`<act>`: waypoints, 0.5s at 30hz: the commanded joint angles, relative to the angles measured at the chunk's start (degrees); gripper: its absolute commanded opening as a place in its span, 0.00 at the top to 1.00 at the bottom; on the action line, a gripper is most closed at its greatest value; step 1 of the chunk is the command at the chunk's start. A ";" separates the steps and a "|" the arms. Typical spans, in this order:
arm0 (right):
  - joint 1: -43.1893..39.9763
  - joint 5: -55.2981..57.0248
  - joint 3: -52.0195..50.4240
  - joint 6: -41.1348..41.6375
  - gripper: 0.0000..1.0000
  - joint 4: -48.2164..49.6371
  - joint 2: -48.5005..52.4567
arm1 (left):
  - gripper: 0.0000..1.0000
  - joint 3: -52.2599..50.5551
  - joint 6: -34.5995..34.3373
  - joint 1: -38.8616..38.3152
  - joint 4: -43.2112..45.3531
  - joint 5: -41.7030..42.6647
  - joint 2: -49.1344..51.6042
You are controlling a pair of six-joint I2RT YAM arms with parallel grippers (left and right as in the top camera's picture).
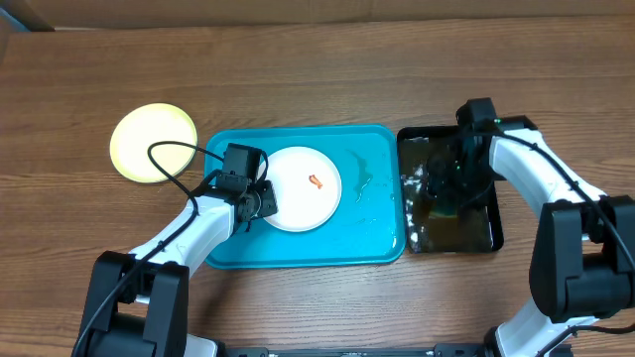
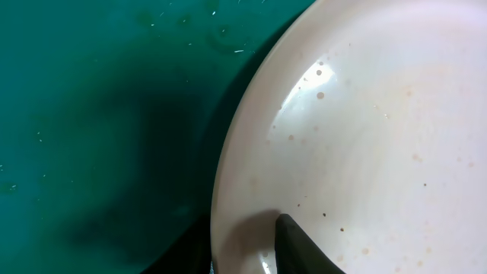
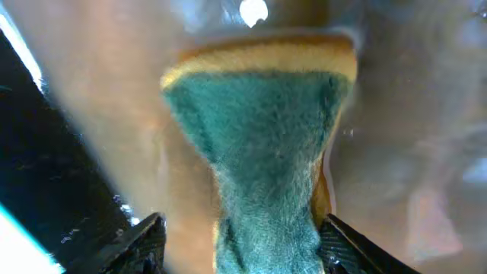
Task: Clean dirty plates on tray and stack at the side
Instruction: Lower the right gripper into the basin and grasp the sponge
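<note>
The white plate (image 1: 303, 193) lies flat in the middle of the turquoise tray (image 1: 377, 248), an orange smear (image 1: 316, 181) near its middle and fine specks across its glaze in the left wrist view. The left gripper (image 1: 266, 201) is at its left rim. The jaws are narrow, one finger (image 2: 300, 243) lying on top of the rim and the other seemingly beneath it, so I judge the rim pinched. A pale yellow-green plate (image 1: 153, 144) sits on the bench (image 1: 317, 69) just left of the tray. No third plate shows.

To the right, touching the tray, stands a black tray (image 1: 491, 233) holding brownish water. The right gripper (image 3: 242, 232) is over it, jaws either side of a green-and-yellow sponge (image 3: 262, 152) that is waisted between them. A gap shows at one finger, so I cannot tell whether the hold is firm.

Risks, as I judge them:
- A thin, wet rim can slip from so shallow a pinch once scrubbing pushes sideways.
- A loosely held sponge may drop on the way over.
- A dripping sponge adds water to a tray already beaded with it, letting the plate skate.

No brand, label or writing can be read anywhere.
</note>
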 commanded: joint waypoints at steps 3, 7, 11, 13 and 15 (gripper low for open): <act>0.13 -0.44 -5.97 0.04 0.33 4.48 0.15 | 0.70 -0.85 0.92 -0.04 -0.74 0.22 2.10; 0.13 -0.42 -8.48 0.00 0.42 5.70 0.15 | 0.69 -0.87 0.92 -0.04 -0.76 0.22 2.10; 0.13 -0.52 -7.63 -0.02 0.96 5.38 0.09 | 0.67 -0.85 0.94 -0.04 -0.74 0.00 2.10; 0.11 -0.68 -5.68 -0.02 0.80 4.35 0.09 | 0.63 -0.85 1.40 -0.04 -0.72 0.00 2.10; 0.11 -0.63 -3.08 -0.26 0.66 2.91 0.09 | 0.61 -0.85 1.79 -0.04 -0.72 -0.02 2.10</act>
